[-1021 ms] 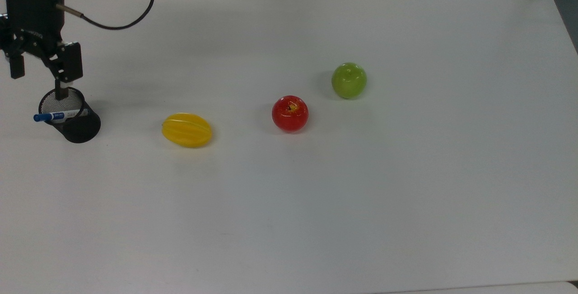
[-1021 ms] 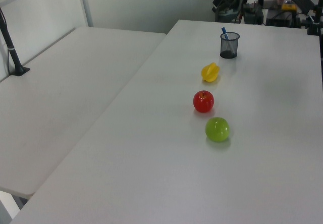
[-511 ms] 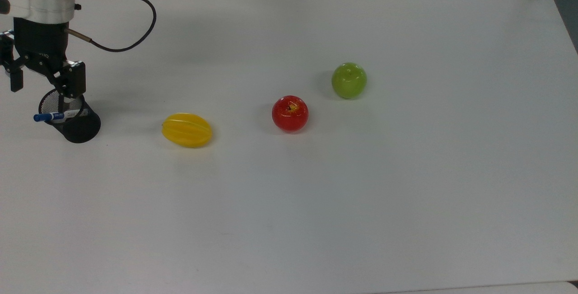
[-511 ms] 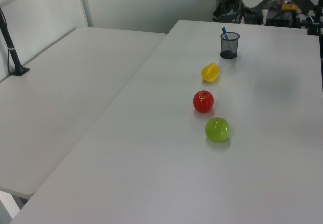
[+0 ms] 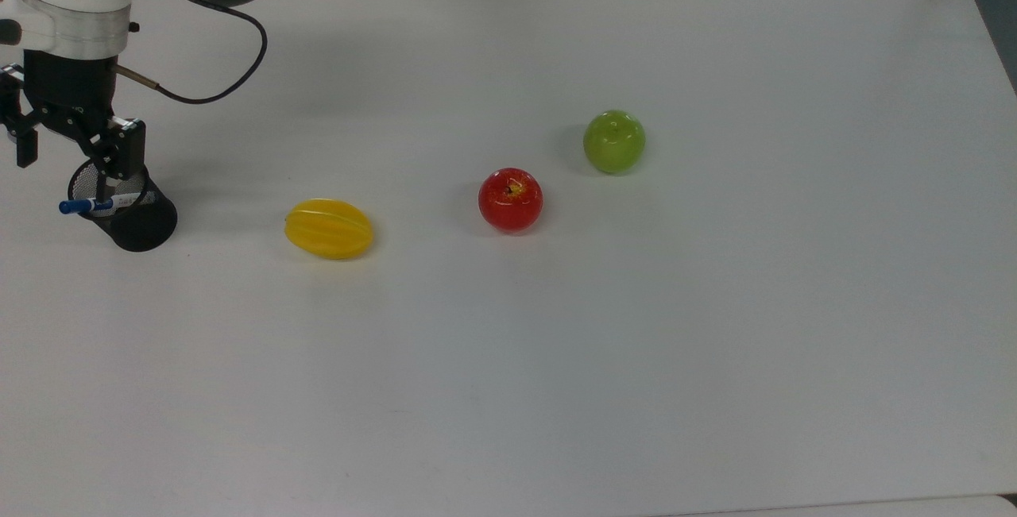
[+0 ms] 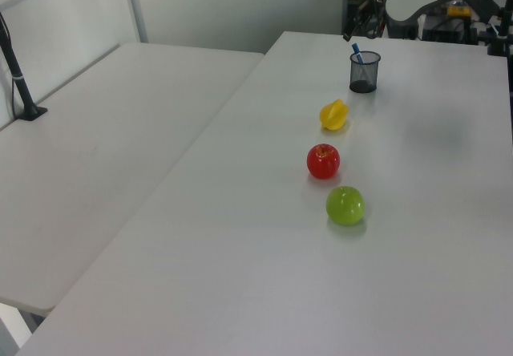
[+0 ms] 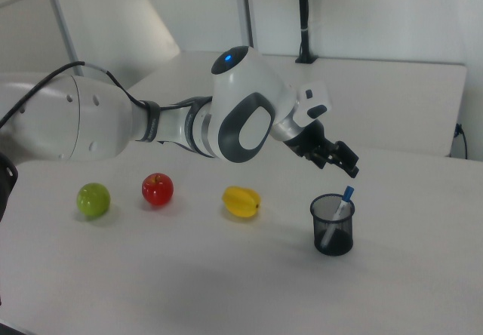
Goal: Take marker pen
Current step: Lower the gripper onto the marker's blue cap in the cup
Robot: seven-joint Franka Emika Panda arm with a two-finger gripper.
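One marker pen (image 7: 336, 216) leans in the mesh cup (image 7: 332, 225); our jaws (image 7: 339, 161) hover just above, spread open, empty.

White worktop (image 5: 556, 382) carries three fruits in a loose row, well apart: yellow ribbed fruit (image 5: 329, 228), red apple (image 5: 510, 199), green apple (image 5: 614, 140). Black mesh cup (image 5: 137, 217) stands upright near the top view's left edge, well apart from the yellow fruit. Second white table (image 6: 104, 155) adjoins at the left view's left, a black post (image 6: 18, 75) on it.
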